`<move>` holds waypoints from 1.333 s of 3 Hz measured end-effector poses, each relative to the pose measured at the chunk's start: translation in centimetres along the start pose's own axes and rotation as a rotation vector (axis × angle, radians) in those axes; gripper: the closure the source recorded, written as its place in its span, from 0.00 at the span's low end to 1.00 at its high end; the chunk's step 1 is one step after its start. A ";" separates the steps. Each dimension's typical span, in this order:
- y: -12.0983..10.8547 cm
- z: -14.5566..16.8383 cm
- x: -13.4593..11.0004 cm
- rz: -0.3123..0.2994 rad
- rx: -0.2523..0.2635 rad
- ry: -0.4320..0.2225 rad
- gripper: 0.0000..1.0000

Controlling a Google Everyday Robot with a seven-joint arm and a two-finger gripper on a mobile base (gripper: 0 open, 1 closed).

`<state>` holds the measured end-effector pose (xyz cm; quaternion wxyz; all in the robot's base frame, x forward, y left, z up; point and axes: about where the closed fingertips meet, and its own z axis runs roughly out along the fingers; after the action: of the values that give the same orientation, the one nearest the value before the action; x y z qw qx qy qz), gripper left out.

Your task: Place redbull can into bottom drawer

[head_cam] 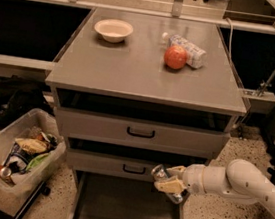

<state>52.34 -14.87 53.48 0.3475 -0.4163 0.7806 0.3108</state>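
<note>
Bulbous white arm [239, 183], tan-fingered tool [167, 182] at its tip, low in view.
</note>
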 end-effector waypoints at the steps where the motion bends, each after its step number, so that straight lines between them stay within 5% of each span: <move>1: -3.2 1.2 -0.7 -0.013 -0.038 -0.077 1.00; 3: -2.3 1.2 0.6 -0.060 0.005 -0.033 1.00; 4: 0.2 2.3 6.6 -0.145 0.068 0.052 1.00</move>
<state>50.07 -15.88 46.93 0.3625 -0.4679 0.7672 0.2473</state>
